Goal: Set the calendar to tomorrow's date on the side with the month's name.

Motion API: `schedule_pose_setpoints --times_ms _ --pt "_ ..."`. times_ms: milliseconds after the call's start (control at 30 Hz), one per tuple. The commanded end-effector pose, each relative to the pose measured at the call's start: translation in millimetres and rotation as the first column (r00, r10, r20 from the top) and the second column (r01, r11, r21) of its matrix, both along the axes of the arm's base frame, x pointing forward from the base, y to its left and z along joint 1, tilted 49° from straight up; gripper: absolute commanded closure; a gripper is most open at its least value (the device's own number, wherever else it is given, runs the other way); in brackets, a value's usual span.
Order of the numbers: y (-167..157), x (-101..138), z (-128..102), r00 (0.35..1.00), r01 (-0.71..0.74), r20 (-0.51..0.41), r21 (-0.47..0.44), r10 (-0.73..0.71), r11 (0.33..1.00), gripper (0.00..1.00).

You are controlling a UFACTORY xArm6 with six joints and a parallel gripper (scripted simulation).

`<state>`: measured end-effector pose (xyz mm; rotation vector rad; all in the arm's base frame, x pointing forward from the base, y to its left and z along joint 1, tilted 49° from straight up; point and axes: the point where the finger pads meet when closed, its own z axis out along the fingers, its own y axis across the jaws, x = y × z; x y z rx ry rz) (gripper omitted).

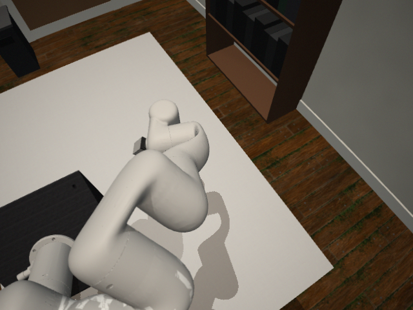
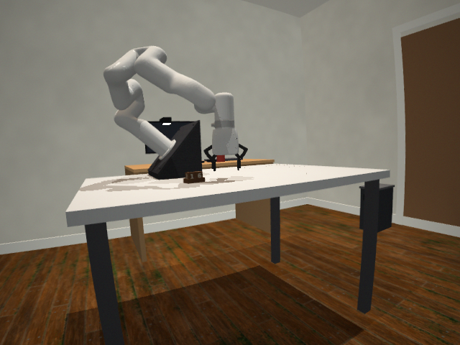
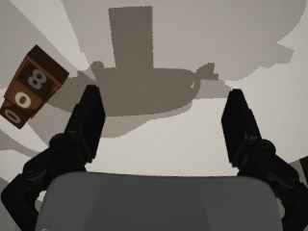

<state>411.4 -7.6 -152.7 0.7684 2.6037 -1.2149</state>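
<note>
The calendar (image 2: 193, 177) is a small brown tray with two brown cubes standing side by side on the white table. In the exterior view its near side reads 1 and 6. In the wrist view the calendar (image 3: 31, 88) lies at the left edge, and the cube tops show 0 and 0. My gripper (image 2: 226, 165) is open and empty. It hangs fingers-down just above the table, to the right of the calendar and apart from it. In the wrist view the gripper (image 3: 164, 122) has only bare table between its fingers. The arm hides the calendar in the top view.
The robot's black wedge-shaped base (image 2: 178, 150) stands just behind the calendar. A wooden bench (image 2: 200, 164) sits behind the table. A dark bookshelf (image 1: 266, 50) stands beyond the table's right edge. A black box (image 2: 376, 205) stands on the floor beyond the right table leg.
</note>
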Motion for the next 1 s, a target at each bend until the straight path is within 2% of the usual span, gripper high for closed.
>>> schedule_pose_setpoints --times_ms 0,300,433,500,633,700,833,967 --pt "7 2 5 1.000 -0.001 0.003 0.001 0.001 1.000 0.00" --pt "13 2 11 1.000 0.003 0.008 0.001 -0.003 1.000 0.00" --pt "12 3 13 0.993 0.073 0.088 -0.002 -0.073 0.997 0.00" --pt "12 3 13 0.993 0.073 0.088 -0.002 -0.073 0.997 0.00" --pt "9 4 15 0.966 0.170 0.199 0.002 -0.167 0.986 0.00" --pt "-2 10 28 0.966 0.170 0.199 0.002 -0.167 0.986 0.00" --pt "-5 11 31 0.964 0.174 0.204 0.003 -0.171 0.985 0.00" --pt "-6 12 32 0.930 0.242 0.281 0.013 -0.235 0.970 0.00"
